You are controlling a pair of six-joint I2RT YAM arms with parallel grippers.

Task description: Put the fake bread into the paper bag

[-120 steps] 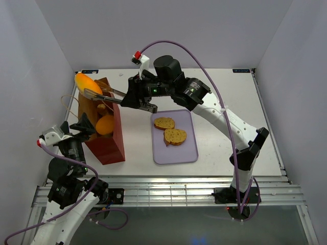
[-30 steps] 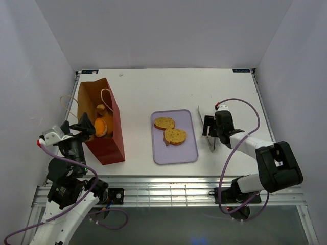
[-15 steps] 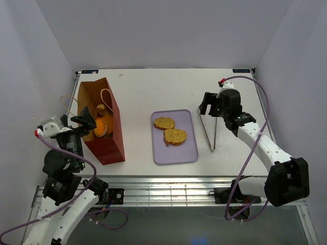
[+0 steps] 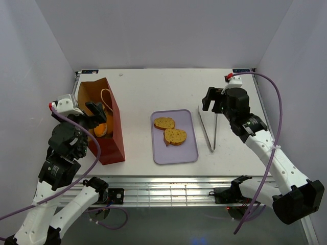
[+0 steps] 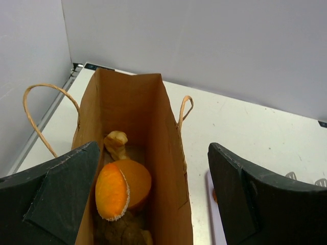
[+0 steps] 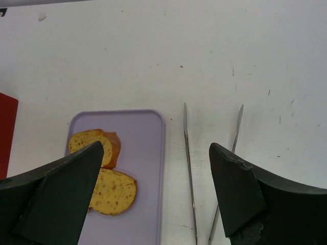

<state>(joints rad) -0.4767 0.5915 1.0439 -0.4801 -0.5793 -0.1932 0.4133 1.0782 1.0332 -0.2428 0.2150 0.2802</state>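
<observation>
The white desk point(image 4: 153, 87) carries the same things as half a second ago; only the arms have moved.

The right arm has drawn back and up toward the far right. The right gripper point(image 4: 210, 99) point(image 6: 156, 148) hangs above the desk with its jaws wide apart and nothing between them. Four seconds ago it was reaching over the bag with the tongs and an orange bun.

The left arm has risen too. The left gripper point(image 4: 94, 113) point(image 5: 153, 148), which was low at the bag's near left edge, now sits higher over the bag's mouth. Its jaws are spread wide and hold nothing.

The paper bag point(image 4: 110, 143) point(image 5: 133, 102) stands upright and open at the desk's left side, where it stood before, cord handles looped out to either side.

The lavender tray point(image 4: 184, 153) point(image 6: 148, 153) lies at the desk's middle, unmoved.

The metal tongs point(image 4: 213, 130) point(image 6: 189, 168) lie flat on the desk just right of the tray, apart from the gripper, in the same spot as a half second back.

Of the fake bread, two brown-crusted slices remain on the tray, one point(image 4: 164, 123) point(image 6: 94, 145) farther and one point(image 4: 175, 137) point(image 6: 113, 191) nearer, edges touching. Inside the bag rest an orange bun point(image 5: 122, 189) point(image 4: 100, 128) and, behind it, a pale roll point(image 5: 116, 143).
</observation>
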